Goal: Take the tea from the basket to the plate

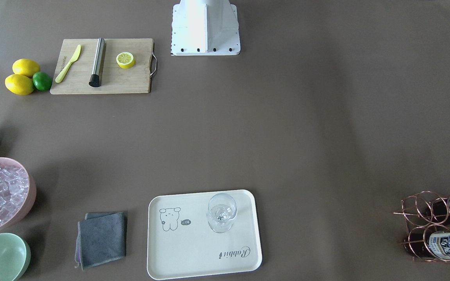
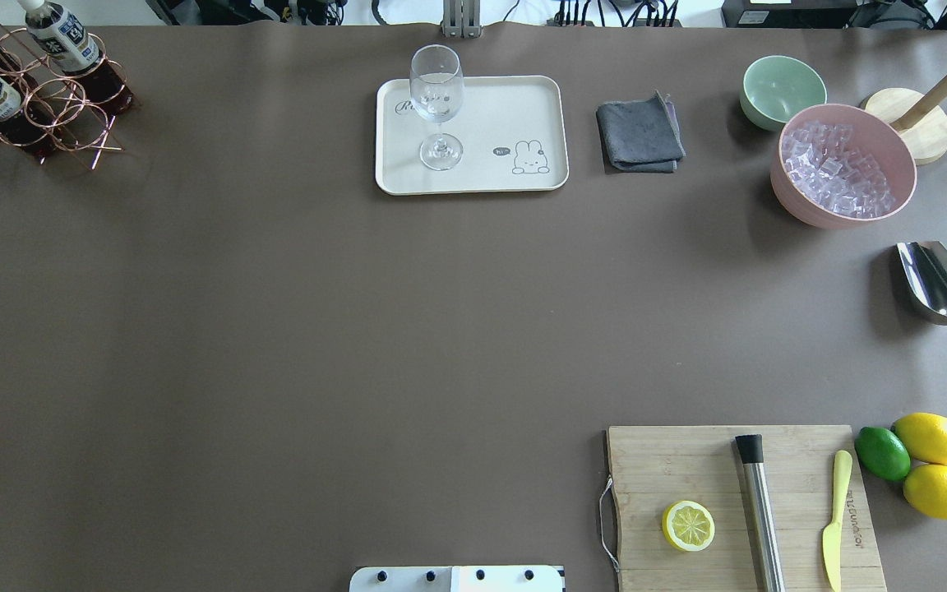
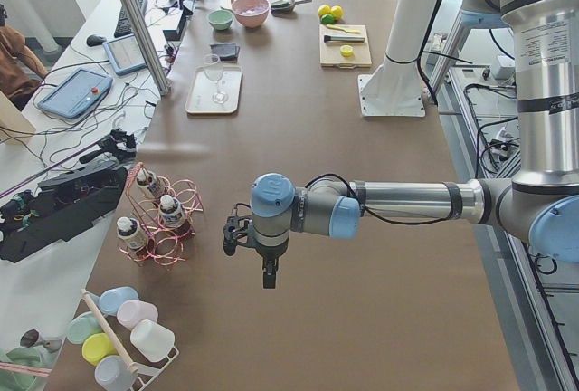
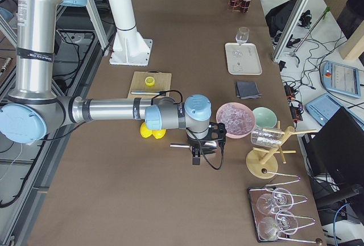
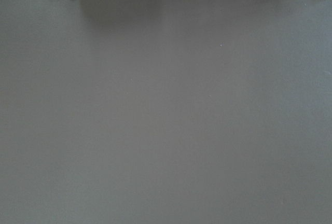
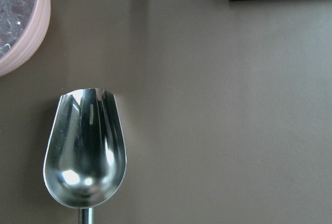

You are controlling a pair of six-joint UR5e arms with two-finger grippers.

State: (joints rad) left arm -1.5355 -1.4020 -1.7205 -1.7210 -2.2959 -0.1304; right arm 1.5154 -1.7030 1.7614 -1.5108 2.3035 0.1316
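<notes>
Takes in first a wide brown bench (image 2: 276,329). Finds the left arm (image 3: 407,201) stretched out low above it, wrist turned down, near the basket (image 2: 54,115) but apart from it. Finds the right arm (image 4: 108,109) far off at the other end, hanging over a steel scoop (image 6: 85,151) beside a pink bowl (image 2: 843,164) of ice. Catches both arms' ends in the side views only, so cannot tell the left jaws or the right jaws as spread or pressed together.

Places the basket at the far left corner and the plate (image 2: 482,177) at the middle of the far edge, well apart from it. Counts three bottles alike in the ring cells, leaning, caps outward; picks the tea (image 2: 62,39) as one of them. Notes a wine glass (image 2: 437,90) standing on the plate's script end, with the cartoon end bare.

Reads as the very start: reach not yet made, no tea on the plate. Calls next, most likely, for swinging the left arm to the basket, bringing the jaws around one bottle, drawing it out along its cell without dragging the wire, then setting it down clear of the glass.
</notes>
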